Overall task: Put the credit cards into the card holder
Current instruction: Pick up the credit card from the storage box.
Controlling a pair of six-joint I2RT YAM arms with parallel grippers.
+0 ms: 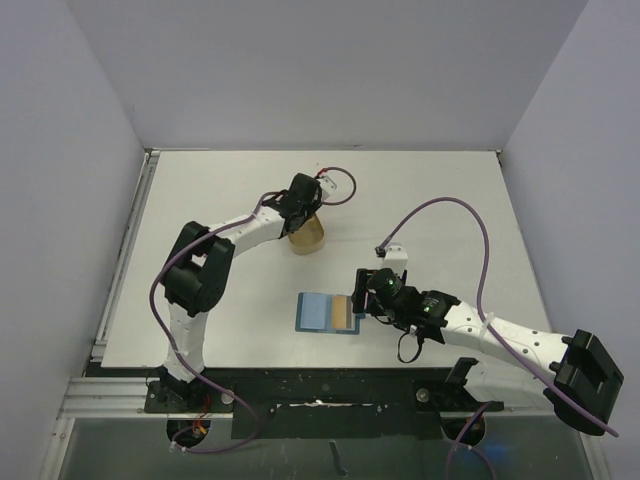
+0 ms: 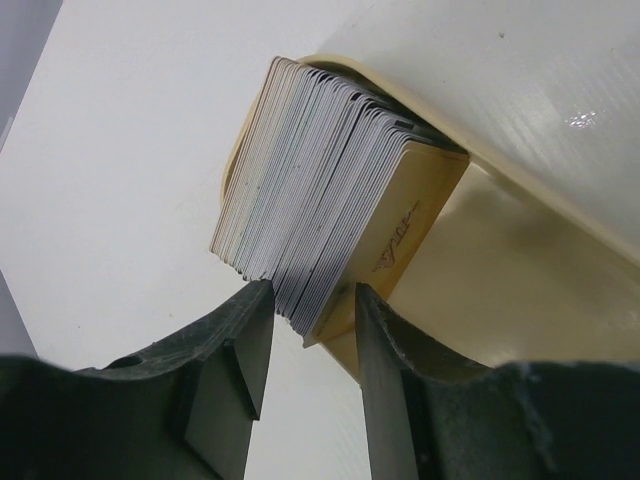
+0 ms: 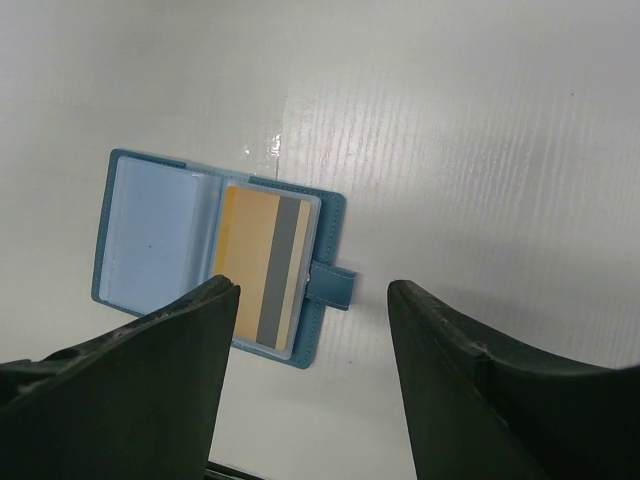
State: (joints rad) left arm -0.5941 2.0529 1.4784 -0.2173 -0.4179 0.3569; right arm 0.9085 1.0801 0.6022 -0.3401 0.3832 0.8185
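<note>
The credit cards [image 2: 320,170] stand on edge as a thick grey-white stack with a tan-orange card in front, in a tan tray [image 2: 520,280]. My left gripper [image 2: 311,297] straddles the stack's near corner, one fingertip at each side of the front group of cards; whether they press is unclear. From above, the left gripper [image 1: 300,212] is over the tray [image 1: 310,240]. The card holder [image 3: 155,235] lies open on the table, with one tan-orange card [image 3: 262,270] with a grey stripe in its right pocket. My right gripper [image 3: 313,287] hangs open just right of the card holder [image 1: 318,311], holding nothing.
The snap tab [image 3: 332,285] sticks out of the holder's right edge, below the right gripper [image 1: 362,292]. A purple cable [image 1: 450,205] loops over the table's right half. Walls close in the table at the back and both sides.
</note>
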